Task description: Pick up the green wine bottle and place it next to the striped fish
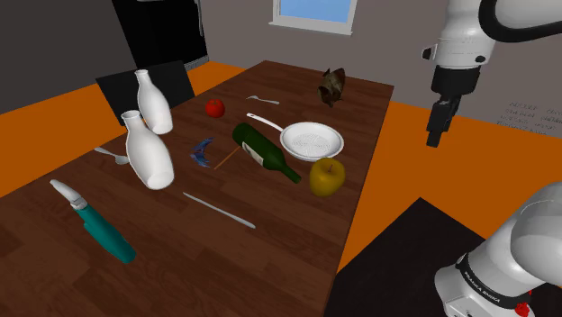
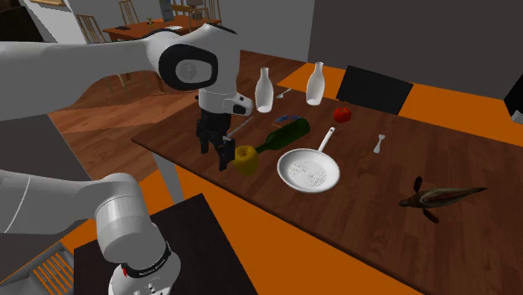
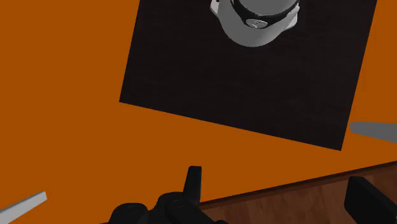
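Shoulder view has the green wine bottle (image 1: 263, 151) lying flat on its side on the table (image 1: 225, 270), just beside the white pan (image 1: 312, 141). Its neck runs toward the yellow apple (image 1: 327, 176), which also sits close to the pan. Your gripper (image 1: 436, 137) hangs out past the table edge nearest the pan, over orange floor and well apart from the bottle. In the wrist view the two fingers (image 3: 194, 181) stand wide with nothing between them, so it's released and empty.

Handling-wise, I'd guess the bottle's rigid, smooth and slick, heavier in the body than the neck. Being round, it'll probably roll if you nudge it. I'd clamp across the fat body near the label, not the skinny neck.

Hard to see: the bottle's flank facing the pan, so you can't tell if the two actually touch. The fish (image 1: 331, 86), on the far side of the pan from the bottle, reads as a brownish shape, and no stripes come through.
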You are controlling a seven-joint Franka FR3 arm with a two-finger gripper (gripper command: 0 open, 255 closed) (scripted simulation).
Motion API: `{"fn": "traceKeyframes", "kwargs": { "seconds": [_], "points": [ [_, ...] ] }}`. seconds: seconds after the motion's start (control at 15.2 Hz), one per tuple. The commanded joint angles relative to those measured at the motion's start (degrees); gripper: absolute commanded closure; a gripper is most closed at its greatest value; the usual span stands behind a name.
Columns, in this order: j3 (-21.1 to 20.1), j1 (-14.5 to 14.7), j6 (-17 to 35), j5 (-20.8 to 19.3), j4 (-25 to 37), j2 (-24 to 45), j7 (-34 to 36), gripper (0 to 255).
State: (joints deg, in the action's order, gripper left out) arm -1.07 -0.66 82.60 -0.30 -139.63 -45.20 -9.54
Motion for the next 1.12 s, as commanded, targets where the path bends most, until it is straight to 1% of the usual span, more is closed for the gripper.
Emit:
{"fn": "traceKeyframes", "kwargs": {
  "seconds": [0.0,0.33,0.59,0.86,1.06],
  "points": [
    [0.00,0.00,0.00,0.00,0.00,0.00,0.00,0],
    [-3.75,1.19,10.77,2.81,-2.50,5.01,4.28,0],
    [-6.76,1.94,19.39,4.29,-2.99,10.49,7.62,0],
    [-9.73,2.38,27.70,4.84,-2.10,17.05,11.08,0],
    [-11.90,2.45,33.53,4.45,-0.55,22.52,13.90,0]
  ]
}}
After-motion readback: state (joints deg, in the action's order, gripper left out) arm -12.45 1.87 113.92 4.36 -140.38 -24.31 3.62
